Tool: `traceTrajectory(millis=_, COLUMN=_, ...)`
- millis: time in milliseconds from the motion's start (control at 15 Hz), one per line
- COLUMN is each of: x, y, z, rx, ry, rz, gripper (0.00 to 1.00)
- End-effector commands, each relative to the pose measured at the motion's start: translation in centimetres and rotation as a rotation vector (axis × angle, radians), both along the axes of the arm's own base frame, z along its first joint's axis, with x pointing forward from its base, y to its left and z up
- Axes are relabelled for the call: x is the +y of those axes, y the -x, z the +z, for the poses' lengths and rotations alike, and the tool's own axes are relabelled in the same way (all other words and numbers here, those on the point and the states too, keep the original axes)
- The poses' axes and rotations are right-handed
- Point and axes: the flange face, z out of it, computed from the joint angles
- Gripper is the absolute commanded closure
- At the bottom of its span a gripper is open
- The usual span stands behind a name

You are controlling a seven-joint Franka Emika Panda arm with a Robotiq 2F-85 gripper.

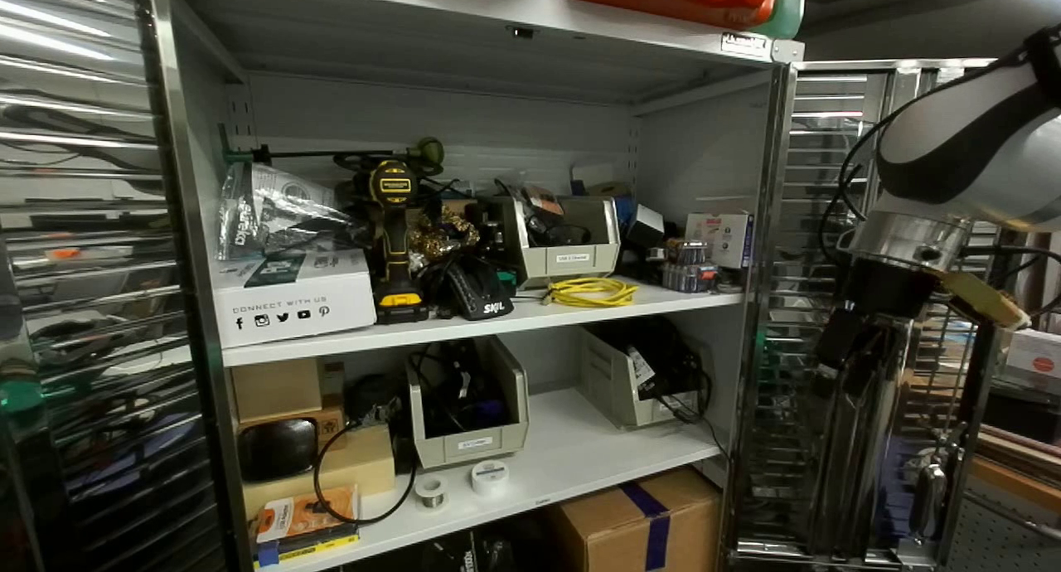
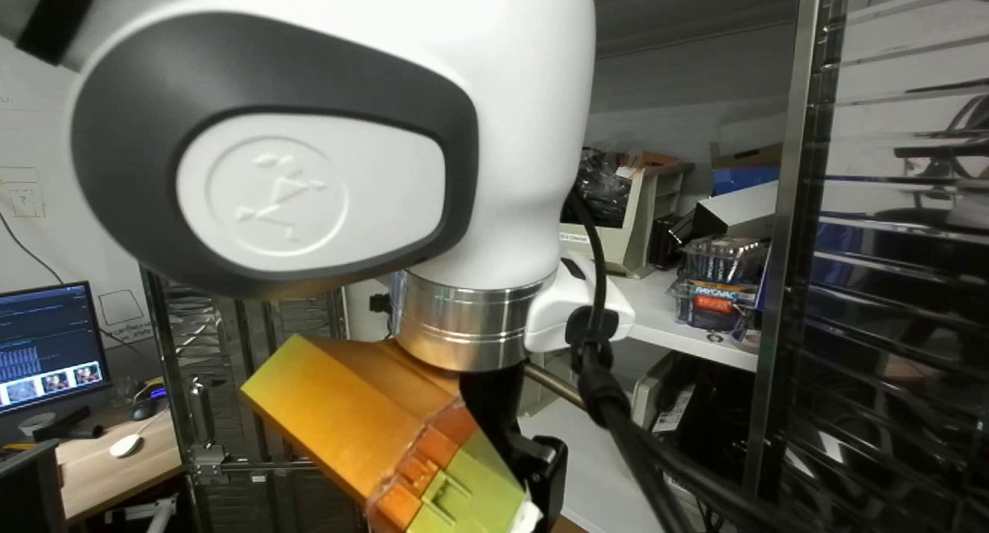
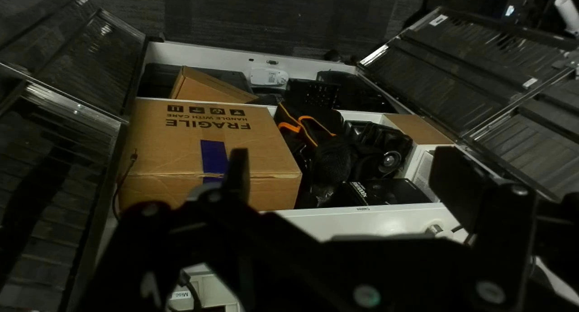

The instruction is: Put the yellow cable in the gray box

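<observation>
The yellow cable lies coiled on the upper shelf, near its front edge. A gray box with a label stands just behind it, holding dark cables. This box also shows partly behind the arm in an exterior view. Two more gray boxes stand on the lower shelf, a left one and a right one, both holding black cables. My gripper is open and empty in the wrist view, fingers wide apart. In an exterior view the gripper hangs right of the shelves, away from the cable.
Metal cabinet doors stand open at left and right. A drill, a white box and battery packs share the upper shelf. Solder and a tape roll lie below. A cardboard box sits lower.
</observation>
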Motion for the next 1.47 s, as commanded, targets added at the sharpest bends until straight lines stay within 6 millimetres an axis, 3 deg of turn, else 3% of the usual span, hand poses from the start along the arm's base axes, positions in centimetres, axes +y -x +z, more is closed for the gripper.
traceTrajectory(millis=0, x=1.3, y=-3.7, z=0.7, rx=-0.009, ry=0.006, rz=-0.086, gripper=0.00)
traceTrajectory(millis=267, x=3.2, y=-9.0, z=2.7, rx=-0.010, ry=0.050, rz=-0.201, gripper=0.00)
traceTrajectory(millis=733, x=5.0, y=-17.8, z=8.8, rx=-0.086, ry=0.057, rz=-0.366, gripper=0.00)
traceTrajectory(millis=933, x=5.9, y=-21.0, z=10.5, rx=-0.128, ry=0.051, rz=-0.402, gripper=0.00)
traceTrajectory(millis=1200, x=7.6, y=-25.0, z=10.7, rx=-0.141, ry=0.058, rz=-0.417, gripper=0.00)
traceTrajectory(millis=1400, x=8.1, y=-27.1, z=9.7, rx=-0.121, ry=0.087, rz=-0.428, gripper=0.00)
